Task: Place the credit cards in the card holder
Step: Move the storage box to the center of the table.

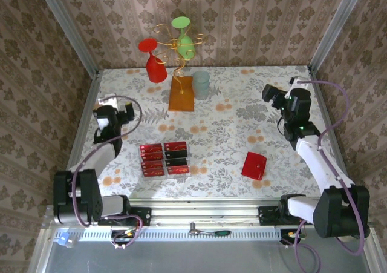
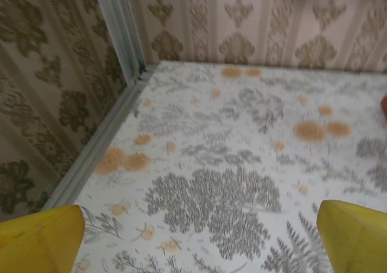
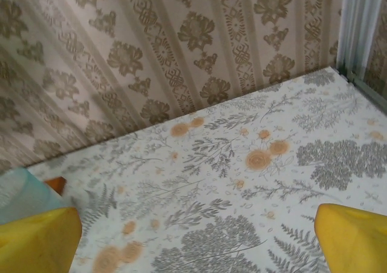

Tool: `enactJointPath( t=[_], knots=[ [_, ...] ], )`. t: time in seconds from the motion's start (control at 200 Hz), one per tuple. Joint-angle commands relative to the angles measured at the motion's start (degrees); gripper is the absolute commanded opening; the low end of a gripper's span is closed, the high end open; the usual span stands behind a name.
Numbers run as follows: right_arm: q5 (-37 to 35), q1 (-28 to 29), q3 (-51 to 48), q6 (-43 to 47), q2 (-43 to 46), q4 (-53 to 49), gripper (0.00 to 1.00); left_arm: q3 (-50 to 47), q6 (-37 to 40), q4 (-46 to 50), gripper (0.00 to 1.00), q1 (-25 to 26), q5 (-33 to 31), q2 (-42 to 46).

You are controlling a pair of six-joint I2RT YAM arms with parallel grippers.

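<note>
Saw flowered table (image 1: 230, 134) under 2 arms. Left claw (image 1: 126, 111) hung over far-left part, fingers wide apart, empty; I saw yellow fingertips (image 2: 42, 240) above bare cloth. Right claw (image 1: 270, 95) over far-right part, also wide open, empty. Cards (image 1: 164, 158) lay in 2 columns near front edge, centre-left. Wallet (image 1: 254, 165), red, lay flat right of cards, well apart.

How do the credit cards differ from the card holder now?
The credit cards are many small pieces in two straight columns; the card holder is one larger square, turned at an angle. The cards show red with dark bands; the holder is plain red. Both lie flat.
</note>
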State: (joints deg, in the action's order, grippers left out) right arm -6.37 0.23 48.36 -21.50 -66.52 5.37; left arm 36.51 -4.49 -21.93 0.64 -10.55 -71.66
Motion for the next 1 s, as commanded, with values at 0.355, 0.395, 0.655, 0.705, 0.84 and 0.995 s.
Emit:
enactJointPath(
  t=[0.355,0.395,0.655,0.705,0.84,0.995],
  knots=[
    [11.12,26.46,1.24,-0.85,-1.74,-25.15,0.91,-0.69,-35.33,46.0,1.0,3.01,9.11,27.45],
    [9.78,29.93,0.75,-1.07,-2.35,-25.83,0.89,-2.32,-37.37,47.87,1.0,4.03,9.06,30.21],
    [2.28,49.0,-3.08,-0.11,-6.03,-23.37,0.97,-11.26,-45.26,52.78,1.0,7.59,9.76,40.18],
    [1.69,51.01,-3.14,-0.2,-7.9,-22.84,0.97,-12.72,-45.71,50.83,1.0,7.73,11.11,39.99],
    [-0.93,55.97,-2.58,0.38,-12.36,-21.34,0.99,-15.69,-43.68,42.56,1.0,8.96,15.16,39.49],
    [-1.54,58.55,-1.9,1.14,-17.78,-18.43,0.99,-16.87,-42.63,37.96,1.0,10.14,18.19,37.82]
  ],
)
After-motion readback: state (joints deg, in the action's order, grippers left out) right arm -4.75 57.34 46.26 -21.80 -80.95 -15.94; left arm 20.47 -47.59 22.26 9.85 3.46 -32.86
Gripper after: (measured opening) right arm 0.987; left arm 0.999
